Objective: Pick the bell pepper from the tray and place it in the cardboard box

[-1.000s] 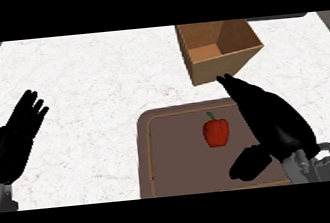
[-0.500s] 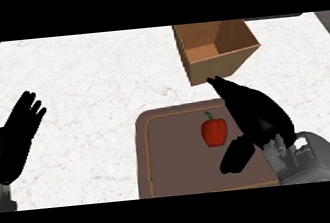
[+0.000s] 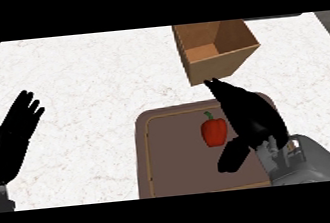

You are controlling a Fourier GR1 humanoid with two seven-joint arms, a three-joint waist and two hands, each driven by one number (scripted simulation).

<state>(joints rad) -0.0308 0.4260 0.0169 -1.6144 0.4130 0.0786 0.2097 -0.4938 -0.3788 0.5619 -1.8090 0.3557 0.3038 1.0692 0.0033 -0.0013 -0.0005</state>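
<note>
Nearest the counter's front edge, the right robot hand (image 3: 249, 120) hovers over the flat brown rectangular tray (image 3: 175, 170), fingers straight and open, thumb hanging down just beside the small red bell pepper (image 3: 214, 132); it grips nothing. The step in hand looks like the approach to the grasp; next the fingers likely need to come down and curl round the pepper. The pepper lies in the tray's far half, its long axis running front to back, green stem pointing at the far edge. By the left edge, the left robot hand (image 3: 11, 141) rests open. Farthest, the open tan cardboard box (image 3: 216, 51) stands beyond the tray.
</note>
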